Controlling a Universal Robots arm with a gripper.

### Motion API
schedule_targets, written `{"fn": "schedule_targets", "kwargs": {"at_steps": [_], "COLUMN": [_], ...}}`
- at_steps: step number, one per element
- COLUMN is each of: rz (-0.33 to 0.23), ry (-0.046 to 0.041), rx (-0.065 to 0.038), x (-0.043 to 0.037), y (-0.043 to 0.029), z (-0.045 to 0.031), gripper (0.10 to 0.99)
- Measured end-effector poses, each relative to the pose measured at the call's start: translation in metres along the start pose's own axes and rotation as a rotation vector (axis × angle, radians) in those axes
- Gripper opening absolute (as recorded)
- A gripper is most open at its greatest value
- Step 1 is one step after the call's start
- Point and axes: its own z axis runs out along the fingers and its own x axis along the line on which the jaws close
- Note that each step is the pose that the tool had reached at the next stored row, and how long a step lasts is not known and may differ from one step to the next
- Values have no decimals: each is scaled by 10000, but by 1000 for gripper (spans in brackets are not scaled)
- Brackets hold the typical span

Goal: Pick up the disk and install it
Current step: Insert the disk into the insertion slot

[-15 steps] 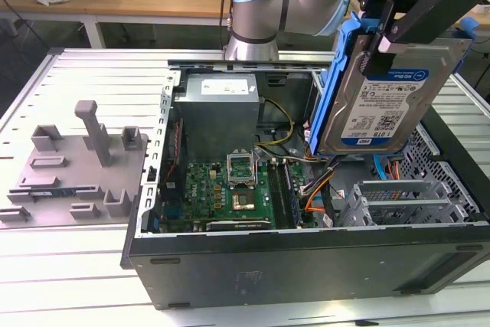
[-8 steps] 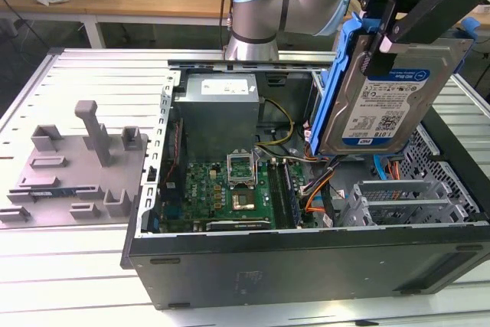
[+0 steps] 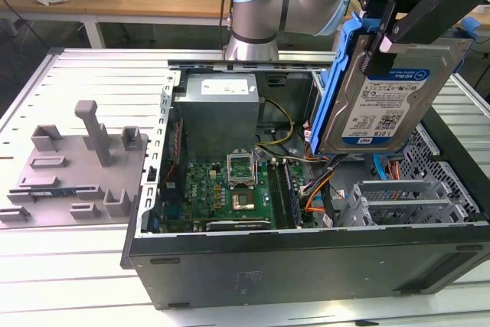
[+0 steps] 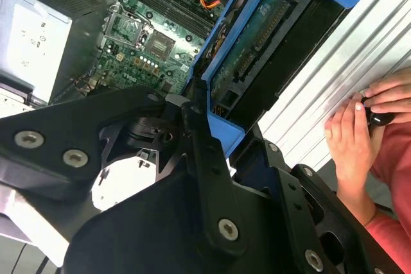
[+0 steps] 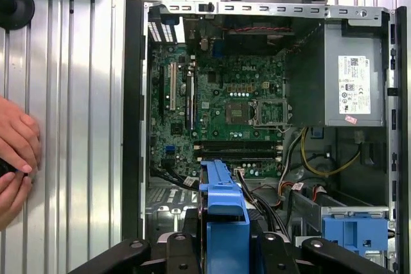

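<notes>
The disk (image 3: 387, 97) is held tilted in the air above the open computer case (image 3: 306, 258), towards the exterior view's right, and is pinched at its upper edge by the tool (image 3: 377, 45); the label's top is covered by the tool, whose body is cut off by the frame; part of the case's interior is hidden behind the disk; the motherboard (image 3: 230, 189) and power supply (image 3: 218, 109) are left uncovered; a grey fixture (image 3: 76, 162) is set on the bench (image 3: 69, 281) beside the case; a person's hands (image 4: 359, 126), partly cut off, are seen at the bench in both wrist views
</notes>
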Motion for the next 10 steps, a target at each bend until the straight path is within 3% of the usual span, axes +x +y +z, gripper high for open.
{"fn": "schedule_targets", "kwargs": {"at_steps": [6,10], "rz": [2,-2], "ry": [0,-67], "rx": [11,15], "x": [2,54], "y": [2,-67], "z": [3,11], "gripper": [369,369]}}
